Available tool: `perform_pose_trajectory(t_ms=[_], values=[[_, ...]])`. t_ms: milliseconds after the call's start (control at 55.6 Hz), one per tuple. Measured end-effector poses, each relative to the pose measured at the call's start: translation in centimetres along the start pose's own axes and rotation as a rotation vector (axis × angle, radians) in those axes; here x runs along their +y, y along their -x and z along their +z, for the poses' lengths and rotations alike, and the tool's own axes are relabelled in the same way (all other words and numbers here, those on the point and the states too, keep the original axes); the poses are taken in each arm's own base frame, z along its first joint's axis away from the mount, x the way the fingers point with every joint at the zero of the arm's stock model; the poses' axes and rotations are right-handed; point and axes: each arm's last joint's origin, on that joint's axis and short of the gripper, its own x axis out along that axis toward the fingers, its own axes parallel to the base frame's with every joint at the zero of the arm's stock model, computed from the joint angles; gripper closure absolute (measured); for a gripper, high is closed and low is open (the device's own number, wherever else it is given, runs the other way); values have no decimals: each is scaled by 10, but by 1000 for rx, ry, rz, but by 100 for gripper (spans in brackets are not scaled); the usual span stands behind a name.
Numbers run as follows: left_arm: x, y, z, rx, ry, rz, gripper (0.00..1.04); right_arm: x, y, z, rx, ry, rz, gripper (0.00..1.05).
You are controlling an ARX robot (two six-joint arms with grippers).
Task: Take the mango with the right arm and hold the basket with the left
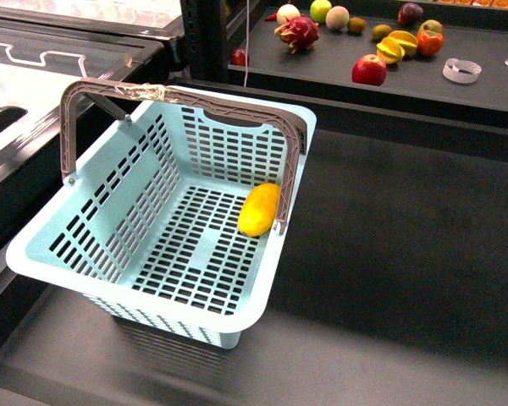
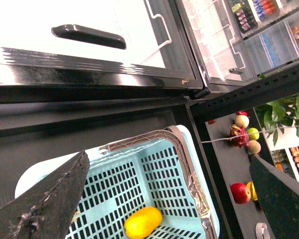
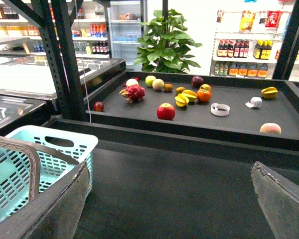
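Observation:
The light blue basket (image 1: 135,292) stands on the dark counter at the left, its taped handle (image 1: 135,89) raised. The yellow-orange mango (image 1: 260,210) lies on the basket floor against the right-hand wall, by one end of the handle (image 1: 295,161). Neither arm shows in the front view. In the left wrist view my left gripper (image 2: 167,164) hangs open above the basket (image 2: 114,184), with the mango (image 2: 143,222) below and between its fingers. My right gripper (image 3: 169,172) is open over bare dark counter, with the basket (image 3: 55,142) just beyond one finger.
A raised black shelf (image 1: 364,101) behind the basket carries a red apple (image 1: 369,69), a star fruit (image 1: 396,46), a dragon fruit (image 1: 297,34), other fruit and a tape roll (image 1: 461,70). A glass-topped freezer (image 1: 34,76) borders the left side.

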Motion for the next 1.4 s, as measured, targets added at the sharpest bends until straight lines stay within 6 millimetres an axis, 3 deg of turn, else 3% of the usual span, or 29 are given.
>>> perform_pose_trajectory(t_ms=[108, 270, 342, 432, 540, 738, 990, 1404], values=[[10, 14, 5, -61, -71, -20, 8, 0, 0, 0, 0, 0, 0, 8], [12, 15, 5, -50, -132, -45, 10, 0, 0, 0, 0, 0, 0, 8], [24, 14, 5, 36, -282, -315, 24, 0, 0, 0, 0, 0, 0, 8], [36, 23, 12, -34, -577, -525, 42, 0, 0, 0, 0, 0, 0, 8], [49, 32, 20, -118, -789, -553, 64, 0, 0, 0, 0, 0, 0, 8], [73, 43, 25, -134, -875, -546, 103, 0, 0, 0, 0, 0, 0, 8], [101, 49, 31, -144, -884, -536, 103, 0, 0, 0, 0, 0, 0, 8], [105, 70, 39, -170, -883, -555, 103, 0, 0, 0, 0, 0, 0, 8]])
